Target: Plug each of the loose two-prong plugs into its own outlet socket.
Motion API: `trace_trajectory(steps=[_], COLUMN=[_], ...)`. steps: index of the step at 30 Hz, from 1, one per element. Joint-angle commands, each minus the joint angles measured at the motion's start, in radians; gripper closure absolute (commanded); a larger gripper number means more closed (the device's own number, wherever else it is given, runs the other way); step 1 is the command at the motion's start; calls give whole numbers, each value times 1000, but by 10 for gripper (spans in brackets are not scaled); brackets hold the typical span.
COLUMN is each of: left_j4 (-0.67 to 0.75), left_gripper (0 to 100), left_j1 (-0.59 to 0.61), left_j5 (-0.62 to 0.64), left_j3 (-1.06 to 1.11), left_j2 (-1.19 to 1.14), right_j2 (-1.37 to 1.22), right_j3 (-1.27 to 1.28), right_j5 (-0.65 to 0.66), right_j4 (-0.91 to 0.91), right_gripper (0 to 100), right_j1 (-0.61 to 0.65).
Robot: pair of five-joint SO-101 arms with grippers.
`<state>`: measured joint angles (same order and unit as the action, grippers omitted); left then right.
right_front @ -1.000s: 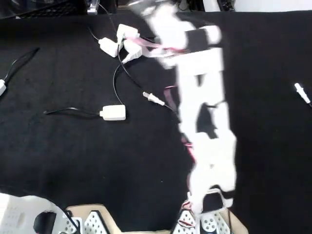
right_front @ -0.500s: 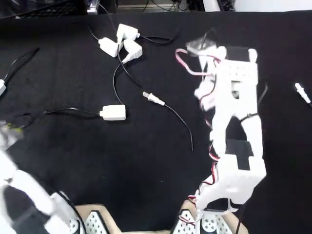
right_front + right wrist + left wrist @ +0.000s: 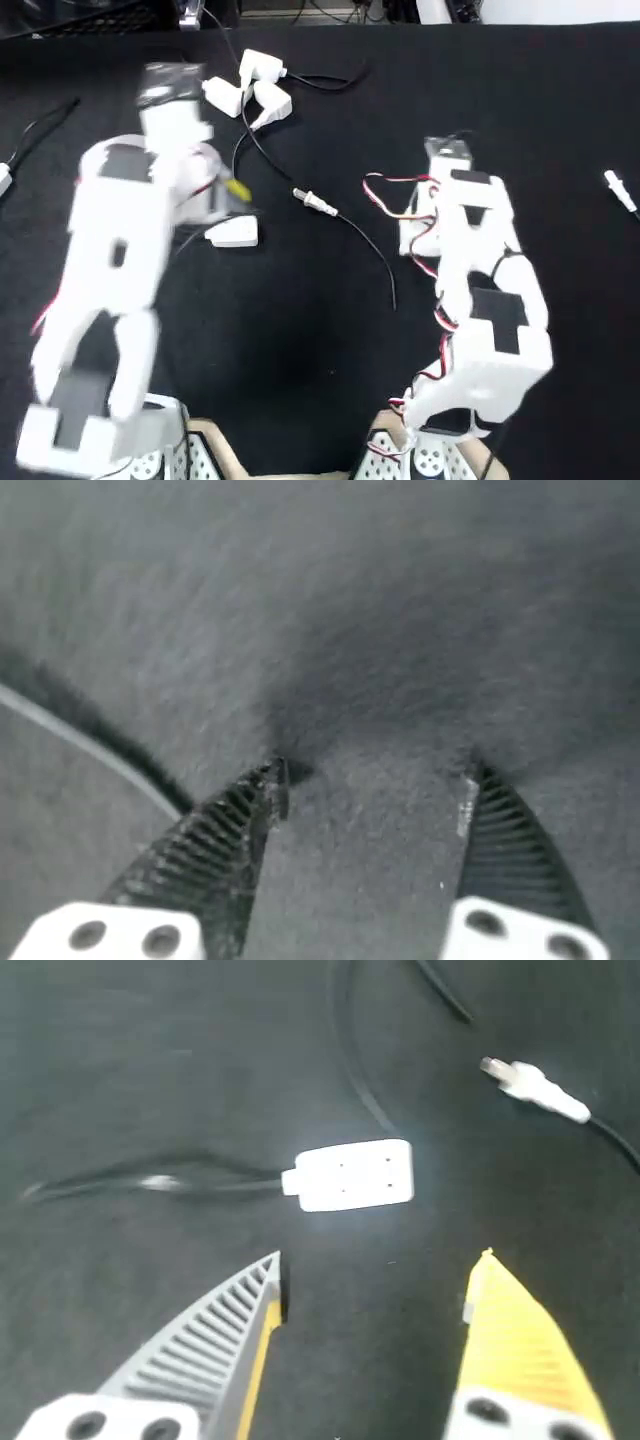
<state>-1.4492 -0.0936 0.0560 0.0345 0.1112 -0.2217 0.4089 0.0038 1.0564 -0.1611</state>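
- Two-prong plug, white on a black cord, lies loose near the middle of the counter, which is covered in black cloth.
- Left tool is open. Its grey finger and yellow finger are spread wide and hold nothing as it hovers above the cloth.
- Just beyond those fingertips lies a flat white outlet socket block. It is clear of both fingers, and a thin dark lead runs off from one short end.
- In the high view this block sits just beside the left arm. The loose plug lies near it, toward the middle of the counter, and does not touch it.
- Right tool is also open, its dark ribbed fingers parted over bare cloth with nothing between them. A dark cable crosses the cloth beside one finger.
- Right arm stands to the right of the plug's cord, apart from the plug itself.
- At the far side of the counter, three white socket pieces cluster close together, with black cords leading away from them.
- A second white plug lies near the counter's right edge, well apart from both arms.
- A small white piece with a thin cord sits at the left edge.
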Motion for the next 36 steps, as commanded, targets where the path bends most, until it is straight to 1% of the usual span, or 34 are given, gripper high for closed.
trace_trajectory(steps=[1,2,7,11,12,14,16,19,24,27,31,34,36], left_j4=[-95,-126,-305,-307,-307,-307,-307,-307,-308,-301,-304,-307,-307], left_gripper=[706,706,706,706,706,706,706,706,711,711,711,711,711], left_j1=[-84,-105,-252,-280,-278,-275,-271,-268,-269,-269,-272,-289,-291], left_j5=[6,-2,-138,-147,-143,-86,-18,34,44,44,44,60,86], left_j3=[-360,-460,-952,-1198,-1250,-1348,-1440,-1577,-1695,-1696,-1696,-1696,-1687], left_j2=[-348,-434,-801,-1016,-1063,-1152,-1229,-1312,-1369,-1369,-1369,-1379,-1381], right_j2=[56,67,145,240,265,314,360,423,499,516,518,516,516], right_j3=[30,36,124,209,237,288,340,403,481,501,504,506,506], right_j5=[-103,-132,-259,-321,-334,-345,-342,-338,-338,-338,-333,-284,-278], right_j4=[-54,-64,-147,-230,-253,-299,-345,-397,-466,-483,-488,-488,-488], right_gripper=[716,716,716,716,716,716,716,716,716,716,716,716,716], right_j1=[-95,-107,-147,-227,-236,-239,-210,-176,-172,-172,-138,-130,-130])
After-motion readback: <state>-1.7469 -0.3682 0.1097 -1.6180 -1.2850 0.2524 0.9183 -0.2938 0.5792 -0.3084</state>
